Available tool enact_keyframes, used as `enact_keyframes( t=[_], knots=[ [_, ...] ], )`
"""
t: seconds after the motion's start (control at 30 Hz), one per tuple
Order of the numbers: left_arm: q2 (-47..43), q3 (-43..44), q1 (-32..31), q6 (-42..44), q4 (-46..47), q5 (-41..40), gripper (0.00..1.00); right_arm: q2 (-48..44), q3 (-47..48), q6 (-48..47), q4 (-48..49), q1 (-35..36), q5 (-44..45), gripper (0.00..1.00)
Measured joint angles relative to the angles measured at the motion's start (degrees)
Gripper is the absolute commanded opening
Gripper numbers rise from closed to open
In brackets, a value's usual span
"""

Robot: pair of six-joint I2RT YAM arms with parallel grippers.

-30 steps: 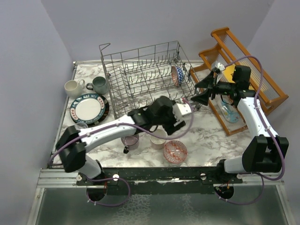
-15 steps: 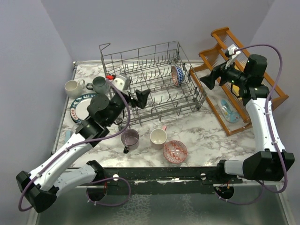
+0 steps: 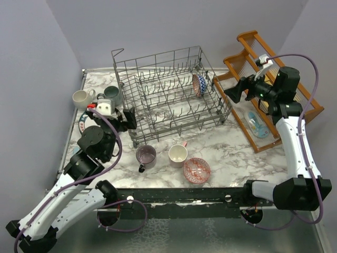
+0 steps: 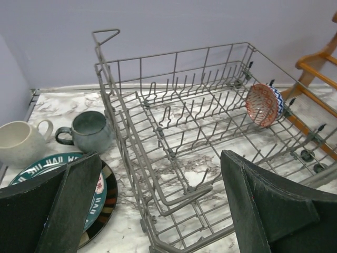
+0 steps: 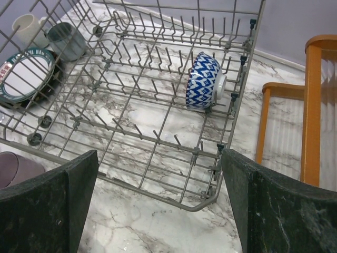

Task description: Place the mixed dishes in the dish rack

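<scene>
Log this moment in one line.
left gripper open, by plates | right gripper open, off dish rack right end | racked: patterned bowl, on edge | on table: purple mug, cream mug, red bowl

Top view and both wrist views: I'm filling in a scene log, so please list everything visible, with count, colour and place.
dish rack: one, grey wire, table's far middle
bowls: two; blue-and-white bowl on edge at rack's right end, red-and-white bowl on table near front edge
mugs: four; purple mug and cream mug in front of rack, white mug and grey-green mug left of it
plates: two, stacked, white with green rim on top of a dark one, left of rack, partly hidden
wooden rack: one, orange-brown, right of dish rack
table: one, marbled white-grey
left arm: white and black, jaws open by rack's near left corner
right arm: white and black, jaws open between the two racks
</scene>
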Motion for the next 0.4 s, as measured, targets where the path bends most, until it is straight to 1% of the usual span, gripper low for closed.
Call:
enact_keyframes(
  t=[0.2,0.4],
  knots=[
    [-1.8,-1.2,0.0,-1.0,-2.5,-3.6,0.99,-1.8,-1.2,0.2,0.1,0.0,1.4,1.0],
    [-1.9,-1.6,0.0,-1.4,-4.0,-4.8,0.99,-2.1,-1.8,0.2,0.2,0.0,1.4,1.0]
  ],
)
